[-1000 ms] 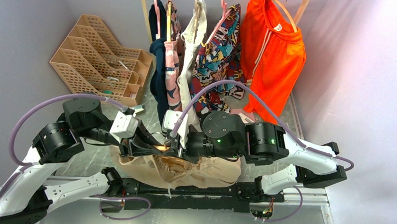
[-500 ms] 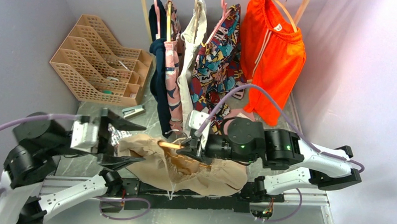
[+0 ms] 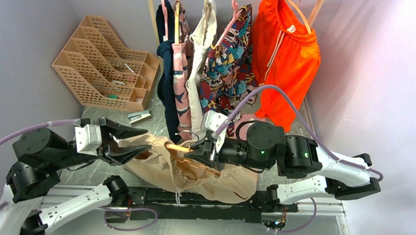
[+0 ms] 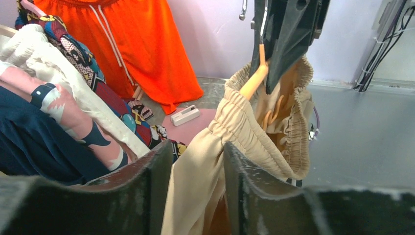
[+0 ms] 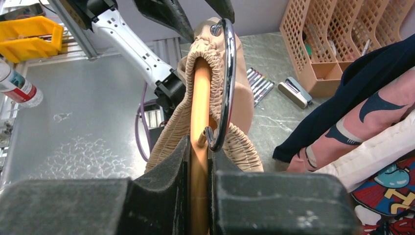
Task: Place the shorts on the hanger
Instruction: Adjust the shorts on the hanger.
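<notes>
The right tool (image 5: pixel 198 147) is closed on the one hanger (image 5: pixel 199 98). Just ahead of its fingers, the one pair of shorts (image 5: pixel 188 63) is gathered around the bar. The left tool (image 4: pixel 195 149) holds its two fingers apart, with the shorts fabric between them. Far beyond both tools hangs one pair of orange shorts (image 3: pixel 283 57).

Front-centre over desk (image 3: pixel 92 171): shorts (image 3: pixel 157 165), hanger (image 3: pixel 180 148) in waistband; hung clothes (image 3: pixel 231 55) behind; file rack (image 3: pixel 103 61) back-left, stapler (image 3: pixel 139 116) before it.
</notes>
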{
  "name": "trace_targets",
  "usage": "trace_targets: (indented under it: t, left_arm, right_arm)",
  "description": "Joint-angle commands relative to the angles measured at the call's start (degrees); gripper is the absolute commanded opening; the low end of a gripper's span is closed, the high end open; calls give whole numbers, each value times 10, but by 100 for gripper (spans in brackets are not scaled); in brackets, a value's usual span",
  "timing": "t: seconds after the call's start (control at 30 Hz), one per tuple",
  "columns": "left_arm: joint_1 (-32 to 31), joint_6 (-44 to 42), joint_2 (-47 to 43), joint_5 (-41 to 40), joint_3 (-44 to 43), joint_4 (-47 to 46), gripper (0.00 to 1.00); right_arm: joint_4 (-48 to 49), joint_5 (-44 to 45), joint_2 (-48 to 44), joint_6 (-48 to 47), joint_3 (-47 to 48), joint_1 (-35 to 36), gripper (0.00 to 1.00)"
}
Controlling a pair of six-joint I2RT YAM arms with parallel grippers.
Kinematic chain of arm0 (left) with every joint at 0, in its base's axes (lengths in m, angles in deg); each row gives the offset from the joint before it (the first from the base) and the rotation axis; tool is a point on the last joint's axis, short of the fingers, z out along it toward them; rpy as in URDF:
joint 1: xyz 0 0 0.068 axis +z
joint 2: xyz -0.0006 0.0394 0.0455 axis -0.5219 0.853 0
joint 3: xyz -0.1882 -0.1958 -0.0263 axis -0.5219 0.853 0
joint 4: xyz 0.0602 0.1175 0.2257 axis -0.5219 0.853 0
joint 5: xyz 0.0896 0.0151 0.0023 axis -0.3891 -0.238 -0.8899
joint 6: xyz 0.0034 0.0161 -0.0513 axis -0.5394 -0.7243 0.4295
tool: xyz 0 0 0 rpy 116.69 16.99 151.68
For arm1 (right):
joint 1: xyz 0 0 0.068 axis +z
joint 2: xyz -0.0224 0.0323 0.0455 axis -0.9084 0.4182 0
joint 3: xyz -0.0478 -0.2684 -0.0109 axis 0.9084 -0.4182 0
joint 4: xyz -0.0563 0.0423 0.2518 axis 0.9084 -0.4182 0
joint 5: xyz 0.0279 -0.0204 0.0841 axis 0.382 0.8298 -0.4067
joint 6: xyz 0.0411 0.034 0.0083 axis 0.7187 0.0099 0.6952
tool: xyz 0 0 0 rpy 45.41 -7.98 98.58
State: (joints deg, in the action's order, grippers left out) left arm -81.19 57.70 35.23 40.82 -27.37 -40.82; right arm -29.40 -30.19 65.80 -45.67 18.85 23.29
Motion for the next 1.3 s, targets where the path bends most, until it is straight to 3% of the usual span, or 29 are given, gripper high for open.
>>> trace_targets:
  t: [0.0, 0.07, 0.27, 0.43, 0.47, 0.6, 0.73, 1.0, 1.27]
  left_arm:
    - [1, -6, 3, -24, 8, -47, 43]
    - [1, -8, 8, -10, 8, -47, 38]
    - [2, -8, 5, 0, 20, -47, 8]
    - [1, -1, -4, 1, 27, -39, 7]
    - [1, 1, -7, -2, 27, -39, 10]
    - [1, 11, -17, -2, 26, -53, 68]
    - [1, 12, -20, 11, 24, -62, 75]
    - [1, 2, 20, 85, 12, -52, 66]
    - [1, -7, 36, 107, 11, -66, 37]
  right_arm:
    - [60, -3, -9, 6, -1, 0, 0]
    - [62, -3, -11, 7, -3, 0, 0]
    - [62, 2, -15, 7, -7, 0, 0]
    - [73, 15, -26, 3, -18, 0, 0]
    - [73, 15, -26, 3, -18, 0, 0]
    - [69, 13, -19, 3, -15, -1, 0]
    - [75, 13, -17, 1, -16, 0, 0]
    - [77, 7, -3, -2, -10, 0, 0]
    - [77, 4, 3, -2, -4, -1, 0]
